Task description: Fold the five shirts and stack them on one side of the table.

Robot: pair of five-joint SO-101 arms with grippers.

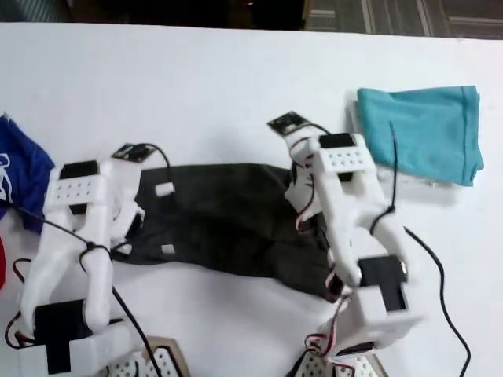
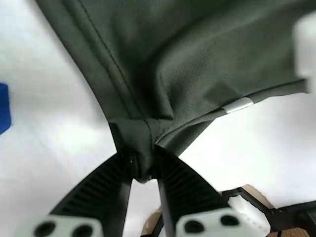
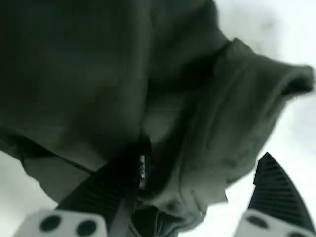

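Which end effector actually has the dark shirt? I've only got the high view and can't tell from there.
Observer: The left end effector is shut on a seamed corner of the dark shirt.
Operator: And the right one?
Observer: The right end effector is open. Fabric is bunched between its fingers, not clamped.

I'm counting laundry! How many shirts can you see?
4: a dark shirt in the middle, a folded teal shirt far right, a blue shirt and a bit of a red one at the left edge. Others may hide past that edge or under the teal.
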